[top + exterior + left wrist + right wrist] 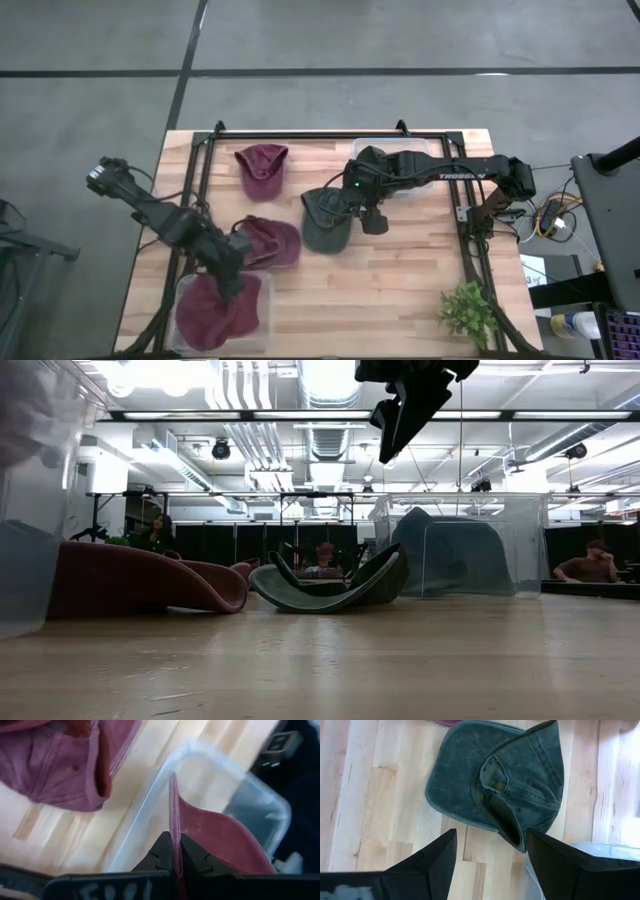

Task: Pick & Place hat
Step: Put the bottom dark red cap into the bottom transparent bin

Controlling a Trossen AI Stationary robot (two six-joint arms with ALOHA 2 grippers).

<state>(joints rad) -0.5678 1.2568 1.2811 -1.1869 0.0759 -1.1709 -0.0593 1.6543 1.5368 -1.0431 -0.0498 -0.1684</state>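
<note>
Left end effector (174,862) is pinching a maroon cloth cap's brim (210,827) over the clear plastic bin (182,292) at seven o'clock for dropping, while the right end effector (490,857), spread, is hovering above a dark green denim cap (485,785).

Wooden table (400,280) with three maroon hats (262,168), a green hat (325,222), two clear bins (262,318), a small plant (468,312).
</note>
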